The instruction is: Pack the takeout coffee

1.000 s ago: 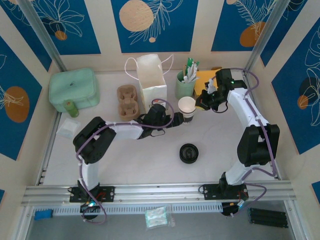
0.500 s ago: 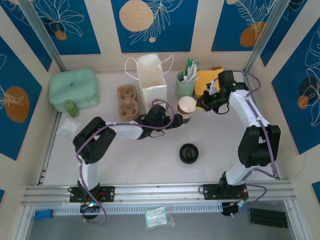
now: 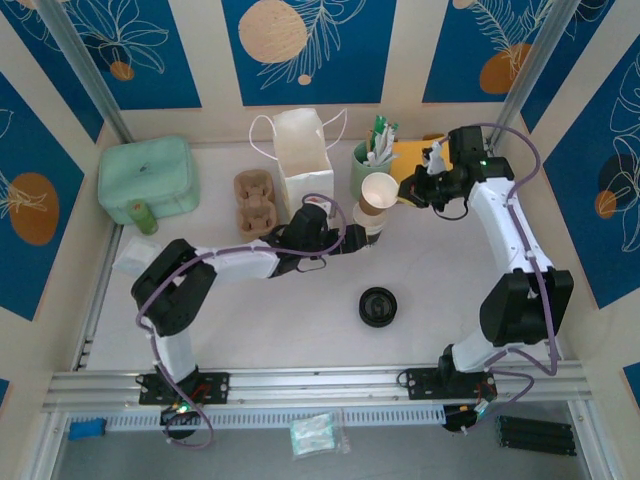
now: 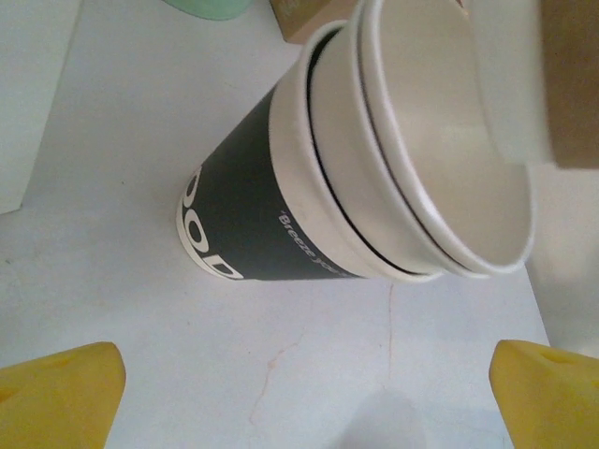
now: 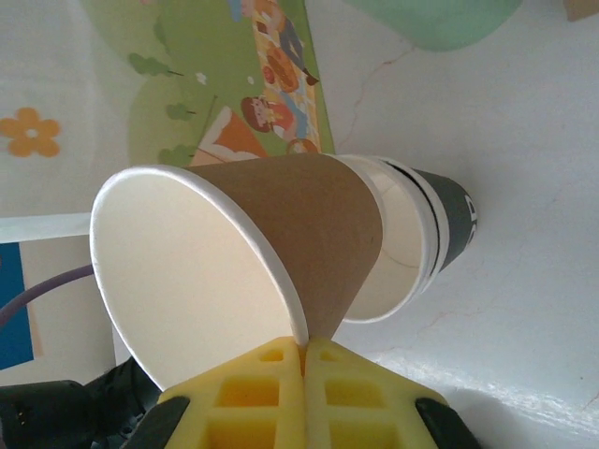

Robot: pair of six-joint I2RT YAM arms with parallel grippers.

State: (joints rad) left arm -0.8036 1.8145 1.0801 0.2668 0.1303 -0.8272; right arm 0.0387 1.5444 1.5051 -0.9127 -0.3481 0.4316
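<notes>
From above, my right claw (image 3: 404,192) pinches the brown cup (image 3: 380,190) by its rim, tilted just above the stack of banded cups (image 3: 373,232). A second ago the cup sat lower, on that stack. My left claw (image 3: 356,237) stands spread at the stack.

The left wrist view shows the stack's dark lettered band, and the brown cup's edge blurred at top right.

The right wrist view shows my yellow pads (image 5: 271,369) pressed onto the rim, and the cup's cream inside.

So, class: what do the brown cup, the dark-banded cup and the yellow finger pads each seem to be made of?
Brown cup: paper, it seems; matte kraft outside, rolled white rim. Dark-banded cup: likely coated paper; smooth printed band, white lettering. Yellow pads of the right end effector: probably soft plastic or rubber; matte, moulded in square pockets.
</notes>
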